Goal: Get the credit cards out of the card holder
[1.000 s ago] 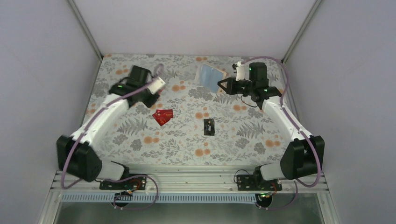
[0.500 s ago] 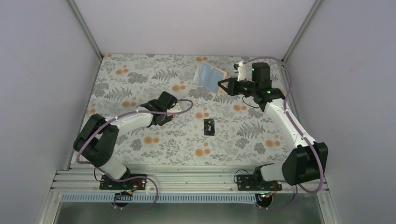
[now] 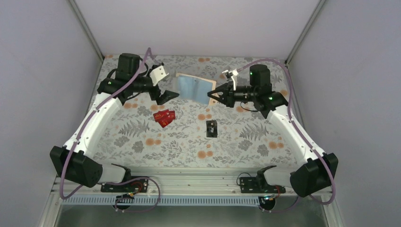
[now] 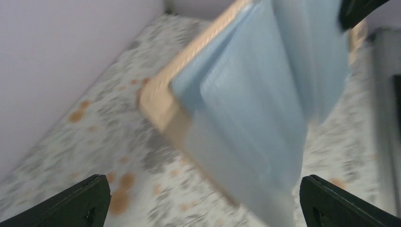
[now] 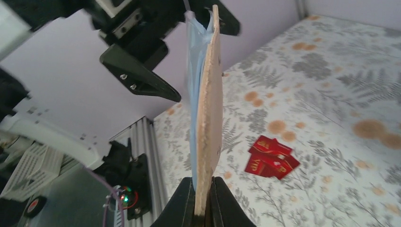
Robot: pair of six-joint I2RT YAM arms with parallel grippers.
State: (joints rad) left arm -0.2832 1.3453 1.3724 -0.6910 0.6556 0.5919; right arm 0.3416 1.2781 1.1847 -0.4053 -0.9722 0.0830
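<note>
Since half a second ago, left arm has risen from the red cards to the far-left part of the tabletop, and right arm has swung the card holder leftward toward the centre. Left pincer now stands spread wide and holds nothing. Right pincer is clamped on 1 short edge of the holder, which hangs clear of the tabletop. The holder's long axis runs from the right pincer toward the left pincer, so its free end lies just beside the open left jaws. The left wrist view shows the pale blue-grey pocket side facing that pincer, though the picture is blurred. The right wrist view shows the holder edge-on, tan outside on 1 face and blue on the other. Overlapping red cards rest on the tabletop below the left pincer, and 1 black card lies well apart, nearer the arm bases. No card edge is discernible in the pockets, so it cannot be told whether any remains inside. Judged from this layout, the left arm is the one placed to reach in, approaching along the holder's long axis.
</note>
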